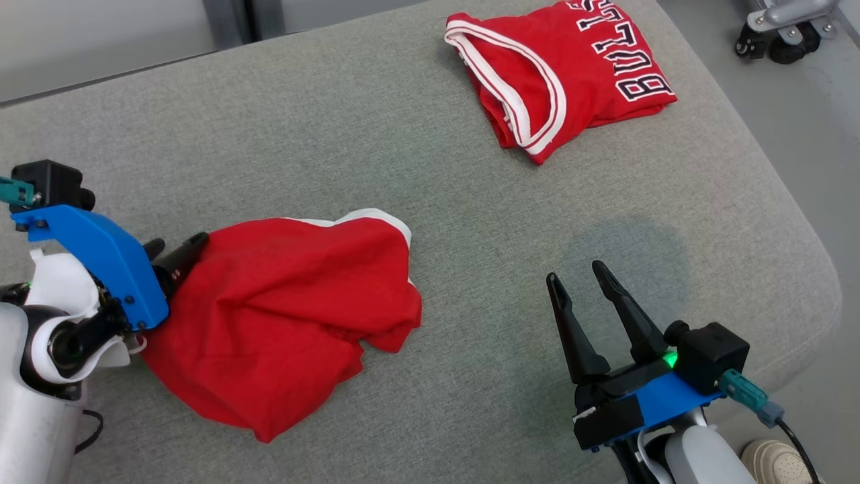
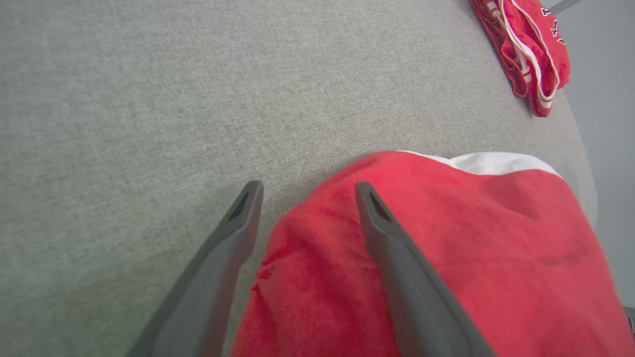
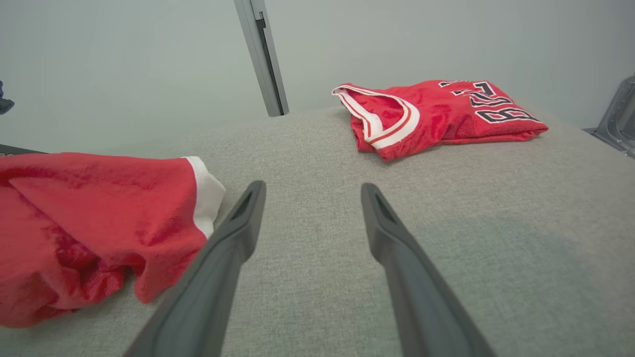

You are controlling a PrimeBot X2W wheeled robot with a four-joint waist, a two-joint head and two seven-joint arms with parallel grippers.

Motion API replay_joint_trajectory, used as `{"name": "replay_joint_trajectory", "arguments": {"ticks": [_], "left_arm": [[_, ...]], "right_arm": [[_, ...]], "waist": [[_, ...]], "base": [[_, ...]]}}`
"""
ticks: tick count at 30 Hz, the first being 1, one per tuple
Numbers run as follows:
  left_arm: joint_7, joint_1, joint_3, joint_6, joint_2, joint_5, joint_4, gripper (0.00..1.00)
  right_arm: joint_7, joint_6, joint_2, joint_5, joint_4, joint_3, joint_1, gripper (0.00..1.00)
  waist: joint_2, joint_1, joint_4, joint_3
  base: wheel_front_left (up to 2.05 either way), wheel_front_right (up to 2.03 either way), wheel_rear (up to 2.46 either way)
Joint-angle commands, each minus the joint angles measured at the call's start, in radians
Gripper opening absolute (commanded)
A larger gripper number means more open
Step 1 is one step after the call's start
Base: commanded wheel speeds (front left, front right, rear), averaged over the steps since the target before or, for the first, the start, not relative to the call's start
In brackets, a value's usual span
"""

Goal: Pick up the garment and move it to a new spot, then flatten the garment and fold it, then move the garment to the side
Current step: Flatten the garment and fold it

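The garment (image 1: 282, 316) is a crumpled red piece with a white trim, lying at the near left of the grey cushion (image 1: 336, 134). My left gripper (image 1: 180, 240) is open at the garment's left edge. In the left wrist view, one of its fingers (image 2: 397, 258) lies over the red cloth (image 2: 486, 248) and the other rests above bare cushion, so the left gripper (image 2: 308, 186) straddles the edge without closing on it. My right gripper (image 1: 574, 270) stands open over bare cushion to the right of the garment (image 3: 99, 213); nothing is between the fingers of the right gripper (image 3: 312, 185).
A folded red jersey (image 1: 571, 74) with white trim and dark lettering lies at the far right of the cushion, also seen as the jersey (image 3: 436, 114) and jersey (image 2: 531, 54). The cushion's rounded edge (image 1: 823, 269) drops to the floor at right. A wheeled base (image 1: 783, 33) and a shoe (image 1: 772, 460) stand there.
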Motion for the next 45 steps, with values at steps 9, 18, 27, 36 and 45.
{"name": "replay_joint_trajectory", "arguments": {"ticks": [9,18,27,36,45], "left_arm": [[0.11,0.069,-0.045,0.062,0.049,0.028,-0.032,1.0],[0.139,0.076,-0.086,0.031,0.066,0.048,-0.126,0.0],[-0.209,-0.094,-0.072,-0.072,-0.034,0.06,-0.195,0.0],[-0.471,-0.266,-0.174,-0.085,-0.071,0.042,-0.313,0.0],[-0.632,-0.229,-0.346,-0.085,0.008,0.007,-0.337,0.0]], "right_arm": [[-0.029,0.0,-0.001,0.033,0.023,0.012,-0.036,1.0],[-0.04,0.0,-0.001,0.044,0.039,-0.005,-0.048,1.0],[-0.043,0.0,-0.001,0.033,0.053,-0.018,-0.044,1.0],[-0.043,0.0,-0.001,0.019,0.06,-0.031,-0.011,1.0],[-0.037,0.0,-0.001,0.014,0.052,-0.048,0.018,1.0]], "waist": [[-0.0003,-0.0002,-0.038,0.019],[-0.0003,-0.0002,-0.035,0.024],[-0.0003,-0.0002,0.009,-0.041],[-0.0003,-0.0002,0.053,-0.127],[-0.0003,-0.0002,0.113,-0.152]], "base": [[0.0,0.0,0.0],[0.0,0.0,0.0],[0.0,0.0,0.0],[0.0,0.0,0.0],[0.0,0.0,0.0]]}}
